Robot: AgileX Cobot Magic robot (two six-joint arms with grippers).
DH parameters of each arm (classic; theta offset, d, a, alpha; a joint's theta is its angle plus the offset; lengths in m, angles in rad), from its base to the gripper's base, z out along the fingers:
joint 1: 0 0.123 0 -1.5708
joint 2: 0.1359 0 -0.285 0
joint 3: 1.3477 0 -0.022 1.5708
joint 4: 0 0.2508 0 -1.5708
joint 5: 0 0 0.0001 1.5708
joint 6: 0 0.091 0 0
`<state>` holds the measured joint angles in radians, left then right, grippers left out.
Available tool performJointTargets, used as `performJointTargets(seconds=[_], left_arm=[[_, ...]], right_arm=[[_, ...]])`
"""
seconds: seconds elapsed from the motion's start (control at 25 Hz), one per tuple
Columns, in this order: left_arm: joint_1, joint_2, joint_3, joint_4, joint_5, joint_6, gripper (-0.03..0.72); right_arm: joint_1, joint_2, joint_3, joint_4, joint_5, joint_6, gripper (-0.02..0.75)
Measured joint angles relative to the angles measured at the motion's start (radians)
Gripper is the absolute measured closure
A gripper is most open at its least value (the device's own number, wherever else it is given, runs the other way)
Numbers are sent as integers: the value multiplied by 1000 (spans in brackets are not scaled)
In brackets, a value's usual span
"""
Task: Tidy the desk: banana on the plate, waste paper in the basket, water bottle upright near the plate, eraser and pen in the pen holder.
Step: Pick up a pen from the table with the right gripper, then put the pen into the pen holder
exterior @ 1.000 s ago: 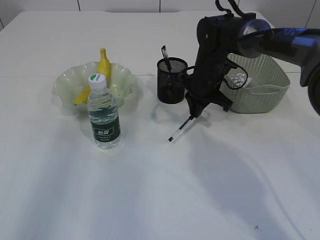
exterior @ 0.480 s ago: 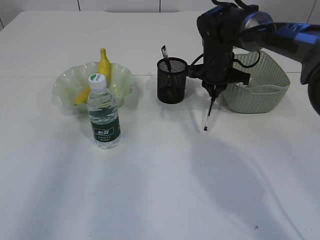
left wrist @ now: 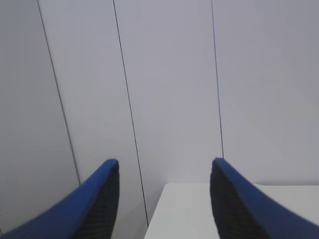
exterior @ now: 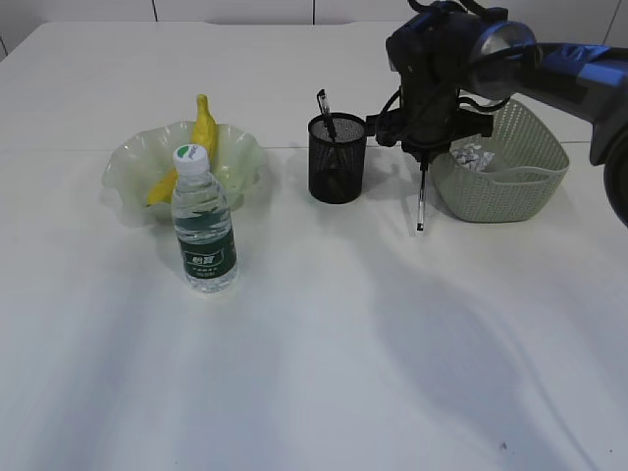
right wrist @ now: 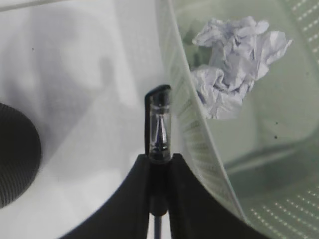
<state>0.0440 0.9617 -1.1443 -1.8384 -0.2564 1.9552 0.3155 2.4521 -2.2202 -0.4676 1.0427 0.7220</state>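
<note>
My right gripper (exterior: 424,155) is shut on a pen (exterior: 421,201), which hangs straight down above the desk (exterior: 314,373) between the pen holder (exterior: 337,162) and the basket (exterior: 510,191). The right wrist view shows the pen (right wrist: 159,124) pinched in the gripper (right wrist: 159,160), beside the basket wall (right wrist: 192,114). Waste paper (right wrist: 234,59) lies in the basket. A second pen (exterior: 325,108) stands in the holder. The banana (exterior: 201,132) lies on the plate (exterior: 128,167). The water bottle (exterior: 204,221) stands upright before it. My left gripper (left wrist: 164,172) is open, facing a wall. The eraser is hidden.
The pen holder's dark rim (right wrist: 15,159) sits at the left edge of the right wrist view. My right arm (exterior: 549,74) reaches in from the right over the basket. A white desk corner (left wrist: 199,209) shows below the left gripper.
My right gripper rose and shifted right toward the basket. The pen swung from a slant with its tip near the desk to hanging straight down.
</note>
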Motion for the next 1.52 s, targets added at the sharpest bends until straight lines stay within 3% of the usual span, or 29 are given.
performJointTargets(seconds=[0.32,0.88,1.52], left_arm=[[0,0,0,0,4,0,276],[0,0,0,0,6,0,276],[0,0,0,0,6,0,276]], right_arm=[[0,2,-7,-27,-74,-5,677],[0,6,-175,-53,-118,-75,677],[0,-26,-180,-86,-305,-173,678]])
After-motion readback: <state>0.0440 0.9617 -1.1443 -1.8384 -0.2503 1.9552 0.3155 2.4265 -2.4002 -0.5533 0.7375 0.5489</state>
